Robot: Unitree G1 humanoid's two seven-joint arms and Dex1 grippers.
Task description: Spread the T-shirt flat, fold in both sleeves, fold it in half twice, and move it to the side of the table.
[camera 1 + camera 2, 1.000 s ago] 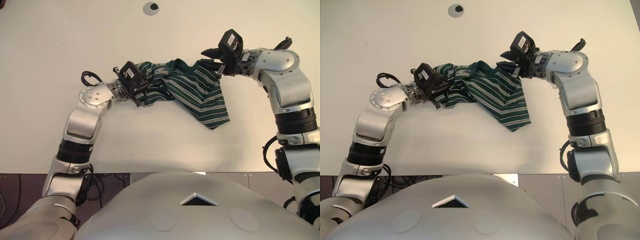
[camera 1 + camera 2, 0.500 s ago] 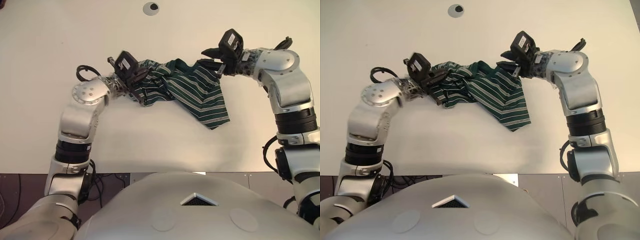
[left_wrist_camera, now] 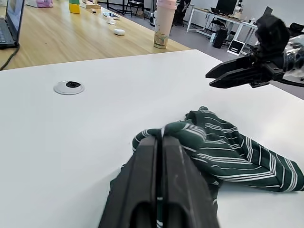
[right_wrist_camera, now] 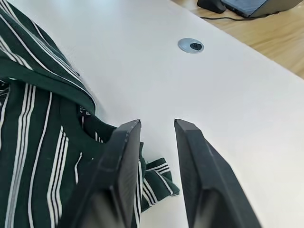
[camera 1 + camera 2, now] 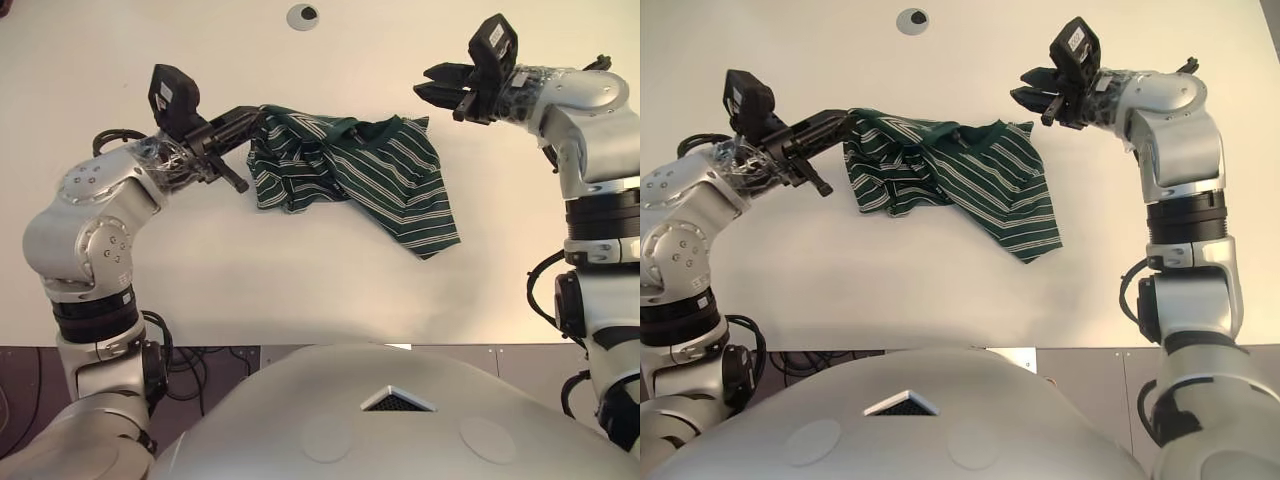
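Note:
A dark green T-shirt with white stripes (image 5: 365, 175) lies bunched on the white table (image 5: 300, 285), one corner trailing toward the near right. My left gripper (image 5: 252, 115) is shut on the shirt's far left edge and holds that fold raised; in the left wrist view the cloth (image 3: 223, 152) bunches at its closed fingertips (image 3: 160, 137). My right gripper (image 5: 422, 82) hangs open just beyond the shirt's right upper corner, apart from it. Its two fingers (image 4: 124, 142) stand apart with nothing between them, over bare table.
A googly eye lies on the table at the far middle. The table's front edge (image 5: 330, 343) runs close to my body. Bare tabletop extends left, right and in front of the shirt. Wooden desks with a cup (image 3: 163, 23) stand beyond the table.
My right gripper has let go of the shirt, opened and lifted away to the right. My left gripper has lifted its edge of the shirt up.

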